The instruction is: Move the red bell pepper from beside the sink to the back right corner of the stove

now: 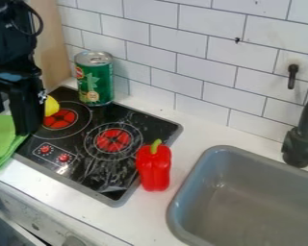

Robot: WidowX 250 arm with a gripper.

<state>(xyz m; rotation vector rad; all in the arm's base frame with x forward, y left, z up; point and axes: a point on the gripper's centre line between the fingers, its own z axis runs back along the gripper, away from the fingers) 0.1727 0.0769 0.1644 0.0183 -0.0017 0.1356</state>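
The black gripper (8, 120) hangs at the left edge, over the stove's left side and a green cloth (4, 139). Its fingers stand apart, one partly cut off by the view's edge, with nothing seen between them. A yellow object (51, 106) shows just right of the nearer finger, partly hidden behind it; whether they touch I cannot tell. A green can (94, 79) stands upright at the stove's back corner, by the wall. Across the stove's right edge, near the sink, a red bell pepper (155, 167) with a green stem stands upright.
The black stove top (86, 166) has two red-centred burners and two red knobs printed on it. A grey sink (211, 158) lies at the lower right, with a dark faucet (301, 144) at its back. White tiled wall (176, 43) runs behind the counter (163, 216).
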